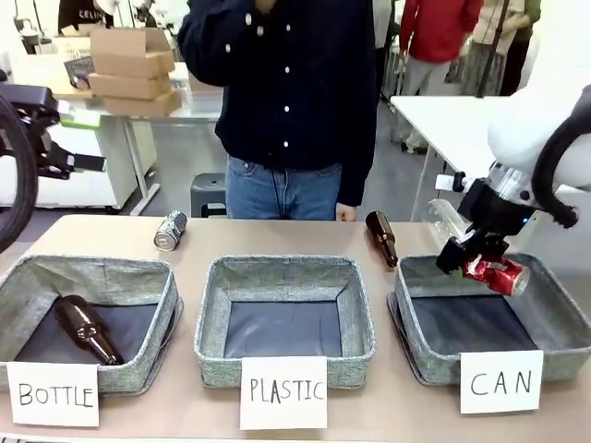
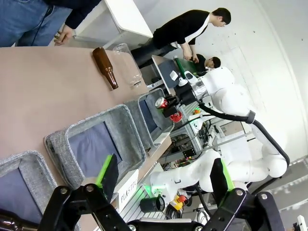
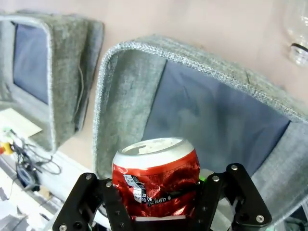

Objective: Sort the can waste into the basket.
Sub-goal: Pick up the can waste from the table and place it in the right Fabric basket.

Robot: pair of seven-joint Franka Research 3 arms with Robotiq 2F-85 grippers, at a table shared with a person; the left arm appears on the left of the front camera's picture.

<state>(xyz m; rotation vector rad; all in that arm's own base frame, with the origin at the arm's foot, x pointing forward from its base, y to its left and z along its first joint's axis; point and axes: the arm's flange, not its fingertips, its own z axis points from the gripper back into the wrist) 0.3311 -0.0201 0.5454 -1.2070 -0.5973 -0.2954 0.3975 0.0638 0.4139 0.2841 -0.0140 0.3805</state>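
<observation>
Your left gripper (image 2: 163, 175) hangs wide open and empty. The dark can (image 1: 170, 230) lies on the table (image 1: 111, 238) behind the BOTTLE bin (image 1: 28, 305). At the right, your right gripper (image 1: 473, 256) is clamped on the red can (image 1: 497, 275), above the far side of the basket (image 1: 554, 318). Bring it toward the middle and lower before you release, so it cannot bounce out.

Right arm (image 1: 545, 129): white, rounded glossy shell. A black cable (image 1: 565, 198) loops just behind the pincer's wrist.
Right gripper (image 1: 473, 254): black, angular linkage. Silver screw heads (image 3: 85, 176) sit at the joints below the fingers.
Left gripper (image 2: 163, 175): same black linkage, with bright green pads (image 2: 103, 169) on the inner finger faces.
Small bluish glow above the right pincer, possibly a status lamp.
</observation>
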